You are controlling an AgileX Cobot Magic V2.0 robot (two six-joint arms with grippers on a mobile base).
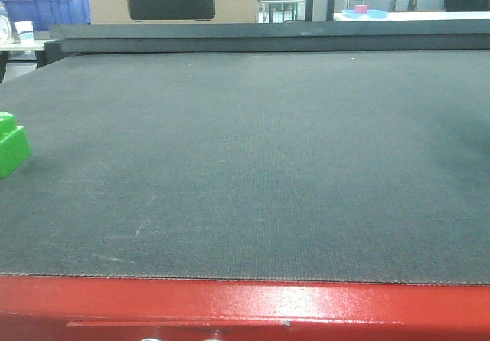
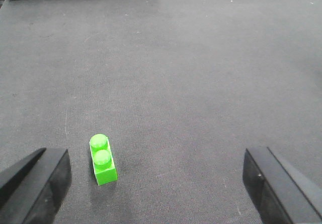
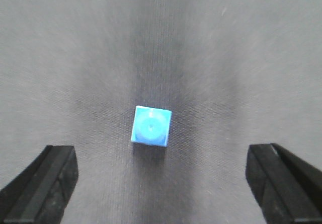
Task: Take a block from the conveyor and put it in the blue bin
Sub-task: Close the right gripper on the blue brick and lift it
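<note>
Green block [image 2: 103, 159] on the grey belt of the bench [image 2: 201, 58], studs upward.
Between the spread fingers of the left tool [image 2: 153, 173], untouched, nearer one finger. Right tool [image 3: 161, 171] likewise spread wide, either side of a small blue block [image 3: 151, 126].

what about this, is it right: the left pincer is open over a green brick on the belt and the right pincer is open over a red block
Not quite. The right wrist view shows the block under the open right pincer is blue, not red. The left pincer is open over the green brick on the belt, as stated.
</note>
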